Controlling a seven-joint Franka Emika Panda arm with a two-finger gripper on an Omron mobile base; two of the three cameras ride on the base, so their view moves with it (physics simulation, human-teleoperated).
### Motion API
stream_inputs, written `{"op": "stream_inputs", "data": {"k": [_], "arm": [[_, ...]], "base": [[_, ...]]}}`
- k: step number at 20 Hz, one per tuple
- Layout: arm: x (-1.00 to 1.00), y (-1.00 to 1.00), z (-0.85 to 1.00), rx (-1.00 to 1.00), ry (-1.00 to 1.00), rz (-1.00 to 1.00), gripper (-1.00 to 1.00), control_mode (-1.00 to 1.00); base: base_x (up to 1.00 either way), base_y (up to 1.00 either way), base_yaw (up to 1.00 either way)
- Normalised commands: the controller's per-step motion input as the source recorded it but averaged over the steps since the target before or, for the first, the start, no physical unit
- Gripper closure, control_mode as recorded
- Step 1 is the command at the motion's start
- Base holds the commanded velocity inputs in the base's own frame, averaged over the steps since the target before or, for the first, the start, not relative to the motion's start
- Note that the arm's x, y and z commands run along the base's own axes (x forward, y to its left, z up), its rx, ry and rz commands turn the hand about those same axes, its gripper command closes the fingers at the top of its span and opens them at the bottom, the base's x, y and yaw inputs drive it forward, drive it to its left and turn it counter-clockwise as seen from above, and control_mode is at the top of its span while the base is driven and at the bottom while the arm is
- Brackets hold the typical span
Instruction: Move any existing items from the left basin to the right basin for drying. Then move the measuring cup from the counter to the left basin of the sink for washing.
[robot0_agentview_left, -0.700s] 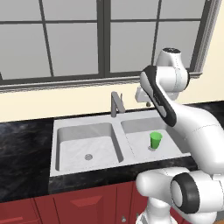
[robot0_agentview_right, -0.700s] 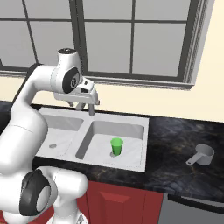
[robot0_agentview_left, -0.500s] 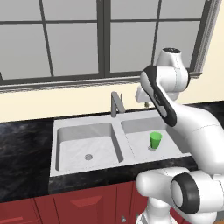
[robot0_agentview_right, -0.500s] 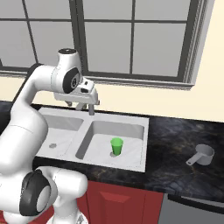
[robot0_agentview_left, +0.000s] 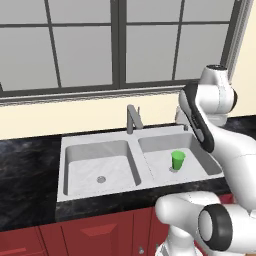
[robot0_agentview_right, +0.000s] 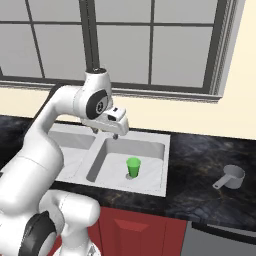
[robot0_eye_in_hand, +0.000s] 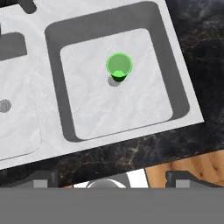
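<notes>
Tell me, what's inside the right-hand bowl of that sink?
A small green tumbler stands upright in the right basin, mouth open. The spot directly under the tumbler is covered, so any drain there can't be seen.

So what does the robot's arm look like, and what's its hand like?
The arm is made of smooth, glossy white rounded segments, with dark grey round caps at the joints. Its hand is a white boxy block, and the gripper has two small dark fingers. No cables show.

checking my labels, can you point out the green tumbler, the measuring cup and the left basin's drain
green tumbler (robot0_eye_in_hand: 119, 65), hand view, on its open rim and inside
measuring cup (robot0_agentview_right: 233, 175), right base view, on its round bowl
left basin's drain (robot0_agentview_left: 101, 179), left base view, on the small round hole in the basin floor
</notes>
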Motion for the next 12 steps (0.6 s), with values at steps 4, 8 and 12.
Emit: {"op": "stream_inputs", "data": {"k": [4, 8, 12], "arm": [[-0.12, -0.66, -0.30, -0.03, 0.06, -0.35, -1.00, -1.00], [-0.01, -0.64, -0.15, -0.05, 0.13, -0.34, -1.00, -1.00], [0.00, -0.62, -0.02, -0.03, 0.20, -0.36, -1.00, -1.00]], "base": [[0.00, 0.00, 0.00], [0.00, 0.00, 0.00], [0.00, 0.00, 0.00]]}}
